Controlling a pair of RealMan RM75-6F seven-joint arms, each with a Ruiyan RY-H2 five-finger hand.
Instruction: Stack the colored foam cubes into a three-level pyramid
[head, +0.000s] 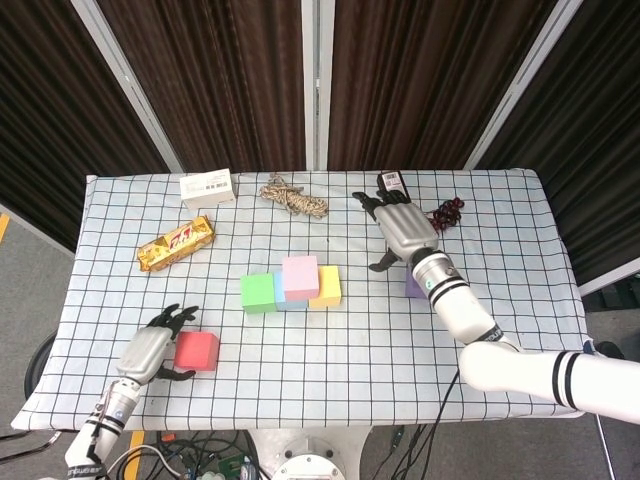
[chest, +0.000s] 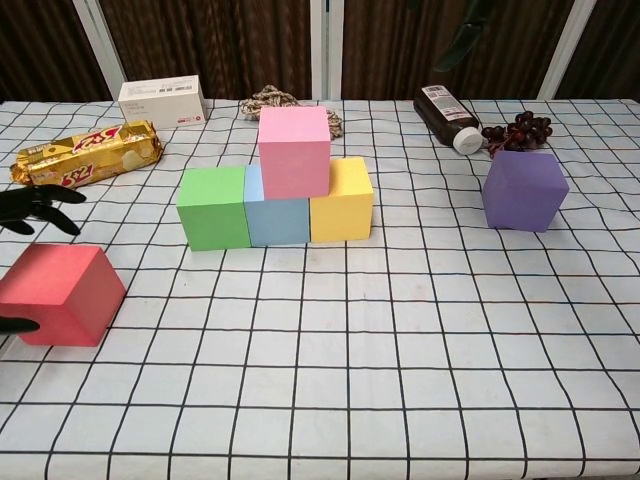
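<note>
Left hand (head: 150, 350), fingers spread and empty, sits just at 9 o'clock of the red cube (head: 196, 350), seemingly set to grasp it. Advice: close evenly on opposite faces, lift straight, then seat the cube squarely beside the pink cube (chest: 294, 150), which rests on the row of green cube (chest: 213, 206), blue cube (chest: 276, 209) and yellow cube (chest: 341, 198). Right hand (head: 404, 230), also spread and empty, hovers above the purple cube (chest: 524, 189). Beyond, from 10 to 2 o'clock: snack bar (head: 176, 243), white box (head: 207, 187), rope (head: 291, 196), bottle (chest: 446, 116), grapes (chest: 516, 130). None blocks either approach, by this judgement.
</note>
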